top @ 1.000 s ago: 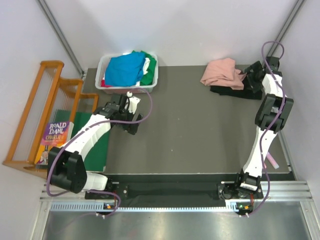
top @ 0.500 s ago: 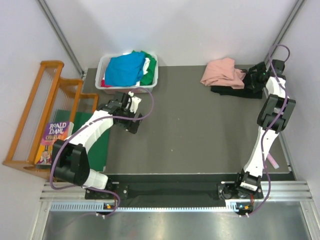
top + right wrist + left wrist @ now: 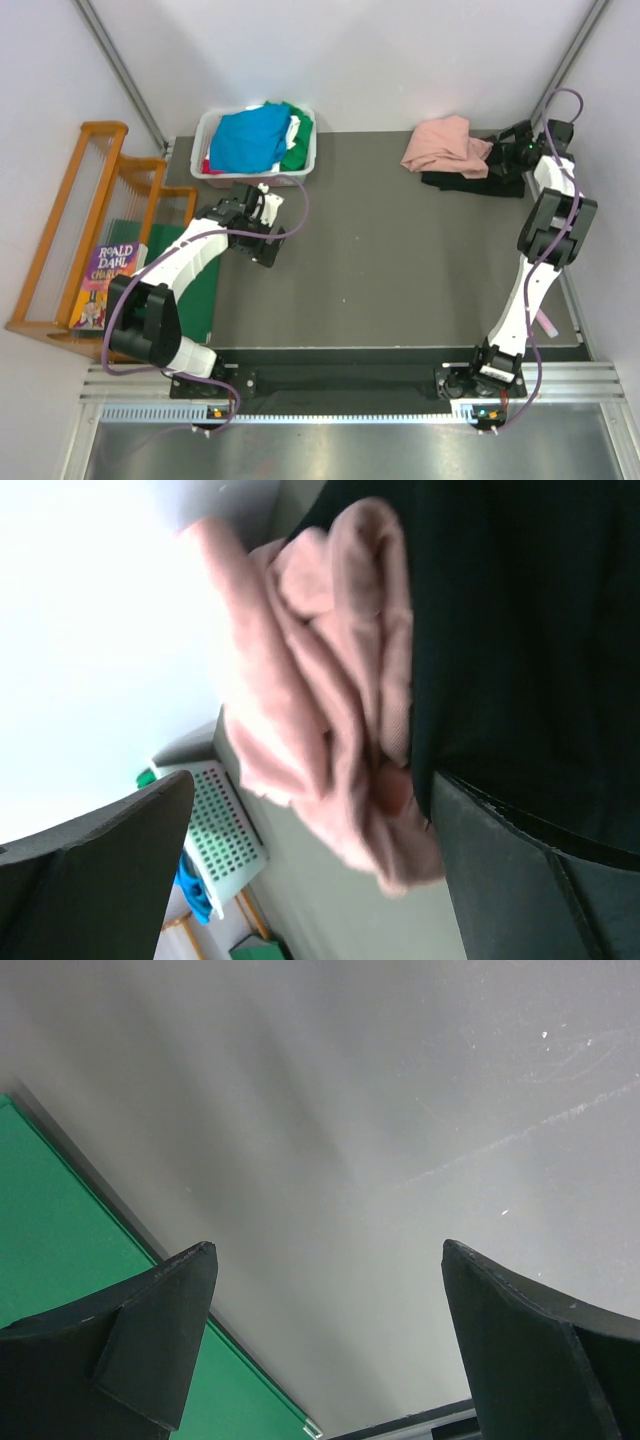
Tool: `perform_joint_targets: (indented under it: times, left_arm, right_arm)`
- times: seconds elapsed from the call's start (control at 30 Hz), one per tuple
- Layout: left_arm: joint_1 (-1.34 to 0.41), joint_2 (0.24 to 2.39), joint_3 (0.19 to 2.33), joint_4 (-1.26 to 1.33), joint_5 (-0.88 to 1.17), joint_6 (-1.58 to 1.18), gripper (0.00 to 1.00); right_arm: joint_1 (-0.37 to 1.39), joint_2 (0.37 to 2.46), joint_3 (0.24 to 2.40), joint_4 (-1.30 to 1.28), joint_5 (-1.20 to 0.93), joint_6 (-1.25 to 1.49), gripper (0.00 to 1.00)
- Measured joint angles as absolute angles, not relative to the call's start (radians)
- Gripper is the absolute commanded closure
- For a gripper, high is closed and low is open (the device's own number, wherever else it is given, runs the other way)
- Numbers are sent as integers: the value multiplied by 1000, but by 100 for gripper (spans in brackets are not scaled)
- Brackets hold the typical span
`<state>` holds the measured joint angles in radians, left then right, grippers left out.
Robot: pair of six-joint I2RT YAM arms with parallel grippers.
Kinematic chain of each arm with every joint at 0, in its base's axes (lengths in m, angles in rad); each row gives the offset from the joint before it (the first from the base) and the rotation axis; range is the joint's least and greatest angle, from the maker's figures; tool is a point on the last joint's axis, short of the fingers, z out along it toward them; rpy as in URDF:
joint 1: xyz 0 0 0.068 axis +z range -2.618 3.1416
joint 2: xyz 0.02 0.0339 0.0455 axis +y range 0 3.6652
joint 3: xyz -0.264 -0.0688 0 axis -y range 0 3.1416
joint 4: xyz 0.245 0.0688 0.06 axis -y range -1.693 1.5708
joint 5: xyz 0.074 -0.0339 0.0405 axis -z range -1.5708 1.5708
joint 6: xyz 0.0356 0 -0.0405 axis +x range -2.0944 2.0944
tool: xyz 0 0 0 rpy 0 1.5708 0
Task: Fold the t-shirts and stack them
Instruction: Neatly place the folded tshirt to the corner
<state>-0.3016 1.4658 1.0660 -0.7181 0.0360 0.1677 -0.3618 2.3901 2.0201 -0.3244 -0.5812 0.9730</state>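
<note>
Lying atop the black shirt [image 3: 452,181] at the far right corner of the surface [image 3: 400,280], the pink shirt [image 3: 445,145] sits just left of the spread right fingers [image 3: 100,865], well apart from the spread left fingers [image 3: 100,1360] near the basket [image 3: 213,122]

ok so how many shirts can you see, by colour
pink shirt: 1
black shirt: 1
blue shirt: 1
green shirt: 1
white shirt: 1
red shirt: 1
total: 6 showing; the basket may hide more
</note>
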Motion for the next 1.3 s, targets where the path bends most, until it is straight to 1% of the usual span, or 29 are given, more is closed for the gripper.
perform_joint_targets:
  times: [0.1, 0.27, 0.37, 0.57, 0.73, 0.83, 0.97, 1.3]
  left_arm:
    - [-302, 1466, 1066, -719, 35, 172, 2]
    - [-302, 1465, 1066, -719, 35, 182, 2]
    - [-302, 1464, 1068, -720, 35, 183, 2]
    - [-302, 1460, 1074, -725, 35, 183, 2]
    - [-302, 1455, 1074, -727, 28, 184, 2]
    - [-302, 1455, 1075, -727, 24, 185, 2]
    - [-302, 1455, 1078, -727, 24, 185, 2]
    - [-302, 1455, 1078, -728, 24, 185, 2]
  right_arm:
    - [-361, 2341, 1987, -329, -582, 954, 0]
    - [-361, 2260, 1984, -344, -524, 900, 0]
    - [-361, 2253, 2032, -345, -496, 894, 0]
    - [-364, 2380, 2265, -328, -479, 913, 0]
    - [-371, 2511, 2334, -322, -471, 935, 0]
    - [-375, 2557, 2306, -334, -470, 937, 0]
    - [-378, 2562, 2228, -333, -468, 937, 0]
    - [-381, 2561, 2225, -321, -477, 935, 0]
